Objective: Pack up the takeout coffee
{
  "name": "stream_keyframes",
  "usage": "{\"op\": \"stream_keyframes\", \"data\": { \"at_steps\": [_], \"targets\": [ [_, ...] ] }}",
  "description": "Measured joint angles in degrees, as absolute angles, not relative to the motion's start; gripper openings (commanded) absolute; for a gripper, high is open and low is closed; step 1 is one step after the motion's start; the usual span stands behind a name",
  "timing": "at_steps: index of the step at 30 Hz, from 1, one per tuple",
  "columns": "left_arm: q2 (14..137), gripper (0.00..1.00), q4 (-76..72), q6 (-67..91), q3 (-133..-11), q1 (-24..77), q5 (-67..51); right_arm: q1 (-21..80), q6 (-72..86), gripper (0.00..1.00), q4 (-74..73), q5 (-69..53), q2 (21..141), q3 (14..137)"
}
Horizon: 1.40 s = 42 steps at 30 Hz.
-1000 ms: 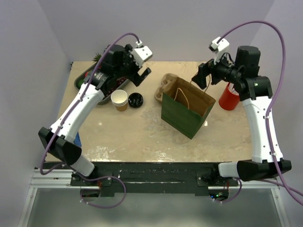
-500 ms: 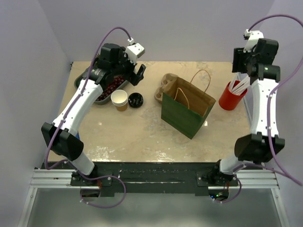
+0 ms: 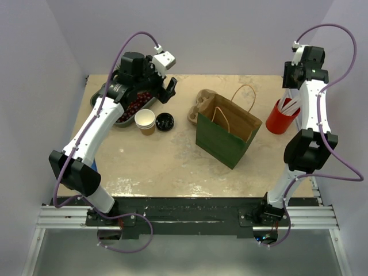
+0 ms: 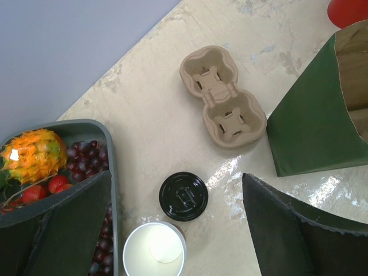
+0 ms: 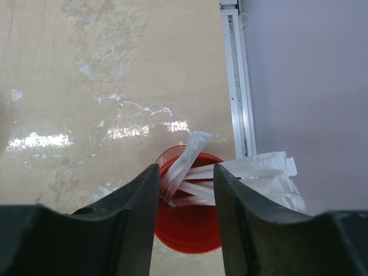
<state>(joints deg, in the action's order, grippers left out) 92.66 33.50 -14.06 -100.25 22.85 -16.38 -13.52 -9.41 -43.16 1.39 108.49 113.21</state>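
Right arm is off the green bag point(image 3: 221, 138), swung out to the far right corner, elbow folded up high. Right gripper point(image 5: 185, 172) now hangs over the red cup point(image 3: 278, 119), jaws narrowed from wide to a partial gap, white straws point(image 5: 253, 172) showing between and below them. Bag handle point(image 3: 248, 95) on the far side, hidden by the gripper a second ago, now stands as a free loop. Left gripper point(image 3: 168, 91) has barely moved and stays open.
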Motion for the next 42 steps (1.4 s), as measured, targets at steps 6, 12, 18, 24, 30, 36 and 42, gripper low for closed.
{"op": "stream_keyframes", "data": {
  "at_steps": [6,12,18,24,30,36,42],
  "targets": [
    [92.7,1.00,33.5,-14.1,-100.1,22.5,-16.8,-13.5,-8.6,0.37,-43.1,1.8,108.5,113.3],
    [93.0,1.00,33.5,-14.1,-100.1,22.2,-17.6,-13.5,-8.3,0.31,-43.1,2.0,108.5,113.3],
    [93.5,1.00,33.5,-14.1,-100.1,22.2,-17.8,-13.5,-8.1,0.31,-43.0,2.1,108.5,113.3],
    [93.7,1.00,33.5,-14.1,-100.1,22.2,-17.8,-13.5,-7.9,0.30,-42.8,2.0,109.5,113.3],
    [93.8,1.00,33.5,-14.1,-99.8,22.2,-17.8,-13.5,-7.9,0.23,-42.9,2.0,111.4,113.3],
    [93.8,1.00,33.5,-14.1,-99.8,22.2,-17.8,-13.5,-7.7,0.08,-42.8,2.0,111.7,113.6],
    [93.8,1.00,33.5,-14.1,-99.8,22.2,-17.8,-13.5,-7.5,0.00,-42.9,2.0,111.7,113.8]
  ]
}}
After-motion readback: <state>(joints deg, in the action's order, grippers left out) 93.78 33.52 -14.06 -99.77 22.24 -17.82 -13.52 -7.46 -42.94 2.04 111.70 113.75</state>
